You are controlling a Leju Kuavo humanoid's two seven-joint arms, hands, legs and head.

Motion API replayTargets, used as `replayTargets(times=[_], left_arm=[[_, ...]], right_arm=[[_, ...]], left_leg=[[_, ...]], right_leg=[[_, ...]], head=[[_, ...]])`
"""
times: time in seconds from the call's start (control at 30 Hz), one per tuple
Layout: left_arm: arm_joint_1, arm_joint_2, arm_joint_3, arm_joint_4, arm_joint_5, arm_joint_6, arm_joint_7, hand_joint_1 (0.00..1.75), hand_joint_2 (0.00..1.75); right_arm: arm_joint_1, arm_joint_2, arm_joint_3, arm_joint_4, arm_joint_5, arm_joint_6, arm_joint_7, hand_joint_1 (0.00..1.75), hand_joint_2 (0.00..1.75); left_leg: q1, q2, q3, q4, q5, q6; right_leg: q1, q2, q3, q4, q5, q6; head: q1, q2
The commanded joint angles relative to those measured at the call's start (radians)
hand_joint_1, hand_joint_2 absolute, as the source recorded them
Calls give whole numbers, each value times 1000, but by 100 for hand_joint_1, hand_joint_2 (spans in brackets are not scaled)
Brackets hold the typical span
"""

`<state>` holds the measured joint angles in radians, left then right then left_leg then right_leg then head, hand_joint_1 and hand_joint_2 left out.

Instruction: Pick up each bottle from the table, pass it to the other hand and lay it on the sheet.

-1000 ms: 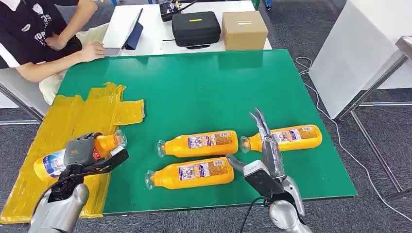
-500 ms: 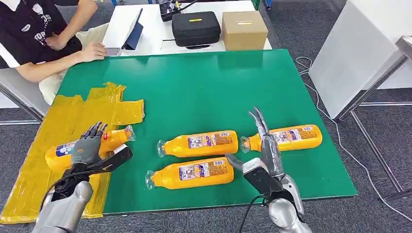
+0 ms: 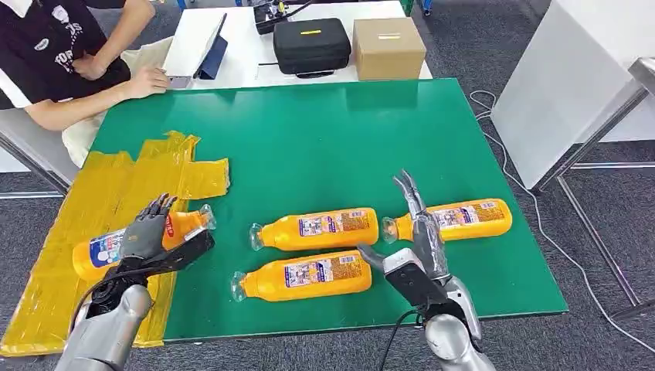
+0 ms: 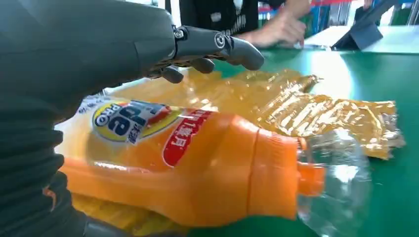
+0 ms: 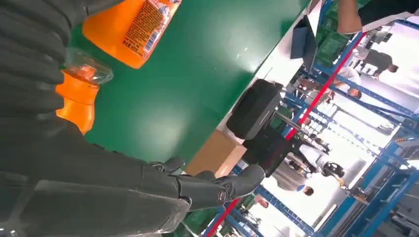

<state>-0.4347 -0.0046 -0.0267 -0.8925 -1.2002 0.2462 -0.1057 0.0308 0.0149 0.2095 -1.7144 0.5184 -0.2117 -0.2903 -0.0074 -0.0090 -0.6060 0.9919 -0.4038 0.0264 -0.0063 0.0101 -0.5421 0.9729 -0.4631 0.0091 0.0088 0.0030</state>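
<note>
An orange bottle [image 3: 99, 252] lies on its side on the yellow sheet [image 3: 116, 185] at the table's left, its clear cap end reaching over the green mat. My left hand [image 3: 147, 230] hovers just over it with fingers spread, holding nothing. The left wrist view shows that bottle [image 4: 197, 163] under my fingers [image 4: 217, 44]. Three more orange bottles lie on the mat: one in the middle [image 3: 317, 228], one nearer me [image 3: 305, 276], one to the right [image 3: 456, 219]. My right hand [image 3: 421, 236] stands open between them, fingers stretched out and empty.
A person [image 3: 54, 54] sits at the far left corner, arm on a white table holding a tablet [image 3: 208, 54], a black case [image 3: 311, 45] and a cardboard box [image 3: 388, 46]. A white panel [image 3: 571, 77] stands to the right. The green table [image 3: 309, 131] is bare at the back.
My left hand, which gripped the bottle a second ago, has let it go onto the sheet and opened its fingers above it. The right hand has barely moved.
</note>
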Motion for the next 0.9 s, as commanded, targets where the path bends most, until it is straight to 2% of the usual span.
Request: replayTargets(times=[0.03,0.07,0.1,0.13,0.17,0.27,0.3,0.37,0.43,0.5,0.73,0.9], left_arm=[[93,-12,-40,-369,233,-142,-17,0,175],[127,-24,-22,-466,433,-192,-115,0,175],[172,-3,-39,-593,557,-268,-144,0,175],[187,4,-46,-640,586,-296,-133,0,175],[217,24,-49,-717,771,-408,-196,0,175],[233,19,-27,-780,1018,-545,-219,0,175],[230,11,-24,-781,1041,-553,-216,0,175],[223,-18,-19,-766,1038,-528,-192,0,175],[213,-40,-21,-724,1049,-505,-179,0,175],[208,-43,-31,-695,1040,-490,-190,0,175],[208,-40,-30,-696,1040,-490,-190,0,175],[208,-40,-30,-696,1040,-490,-190,0,175]], right_arm=[[16,9,-39,24,8,-12,3,0,175],[28,11,-43,18,10,-15,-1,0,175],[39,10,-46,13,12,-17,-6,0,175],[43,9,-48,12,12,-17,-9,0,175],[44,1,-49,16,5,-16,-20,0,175],[35,2,-59,16,1,-10,-31,0,175],[35,2,-59,10,8,-10,-29,0,175],[38,1,-63,-8,40,-20,-14,0,175],[25,-10,-74,-22,130,-48,24,0,175],[15,-16,-81,-31,133,-42,36,0,175],[16,-13,-81,-29,133,-44,36,0,175],[16,-13,-81,-29,133,-44,36,0,175]], left_leg=[[1,0,1,0,-2,-1],[1,0,3,1,-3,-2],[2,0,4,1,-4,-2],[2,1,2,1,-2,-2],[2,2,3,1,-4,-2],[2,4,3,2,-4,-2],[1,2,0,1,-2,-1],[1,1,2,1,-3,-2],[2,0,4,1,-3,-3],[0,-1,1,0,-1,-1],[1,1,5,0,-3,-2],[0,0,2,0,-1,-1]], right_leg=[[1,-1,2,-1,-1,0],[1,-1,4,-2,-2,0],[2,-2,6,-2,-3,0],[1,0,3,-1,-1,0],[2,0,4,-2,-2,0],[2,2,4,-1,-2,0],[1,1,0,0,-1,0],[1,0,3,-1,-1,0],[2,-1,6,-2,-2,0],[0,-2,2,-1,-1,0],[1,-1,7,-3,-2,1],[0,-1,3,-1,-1,0]], head=[[0,0],[0,0],[0,0],[0,0],[0,0],[0,0],[0,0],[0,0],[0,0],[0,0],[0,0],[0,0]])
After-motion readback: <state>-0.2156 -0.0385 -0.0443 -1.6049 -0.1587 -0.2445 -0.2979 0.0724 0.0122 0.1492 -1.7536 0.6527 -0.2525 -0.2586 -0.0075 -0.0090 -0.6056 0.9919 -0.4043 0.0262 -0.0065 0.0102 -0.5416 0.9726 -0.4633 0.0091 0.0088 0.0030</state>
